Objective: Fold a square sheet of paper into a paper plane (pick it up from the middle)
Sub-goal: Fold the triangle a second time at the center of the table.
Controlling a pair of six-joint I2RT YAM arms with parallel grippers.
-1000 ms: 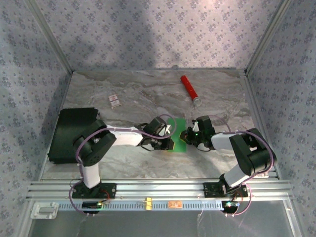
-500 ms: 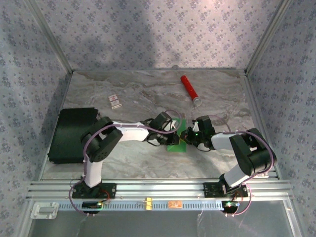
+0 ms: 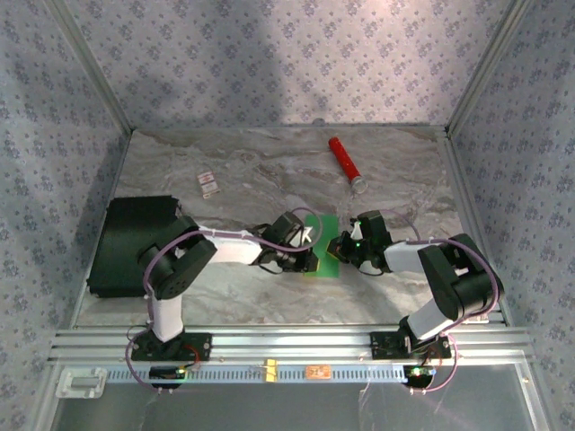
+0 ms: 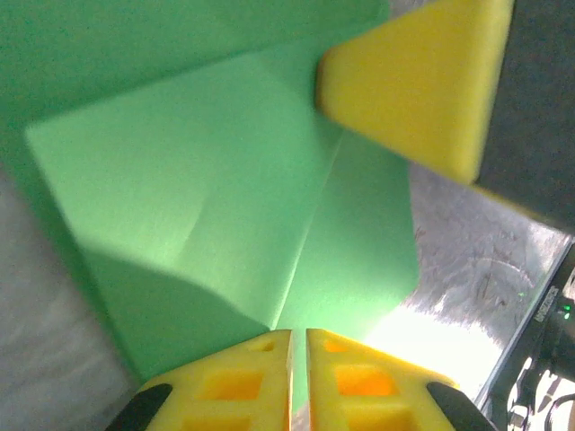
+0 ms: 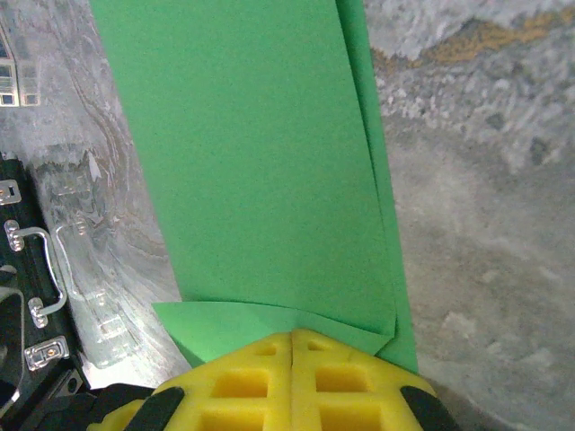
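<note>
The square sheet of paper [image 3: 325,244] lies mid-bench [image 3: 260,175], already creased into overlapping flaps, between the two arms. The left pincer [image 4: 298,346] has its jaws drawn almost together, with only a thin slit between them. The sheet's folded corner lies under the tips, so it isn't pinched there. The right pincer [image 5: 293,350] is fully closed on the opposite edge, where a small turned-over flap meets its pads.

With thin paper clamped at one end, the main risk is a tear or an unwanted crumple. If the right arm pulls away or twists while the other presses down, the sheet takes all the strain along its creases. A second risk is slip: the right pincer's grip covers only a sliver of edge, so a small sideways drag could pull the paper free and let the flaps spring open. A skewed pull would also set the next crease off-centre, spoiling the dart's symmetry.
</note>
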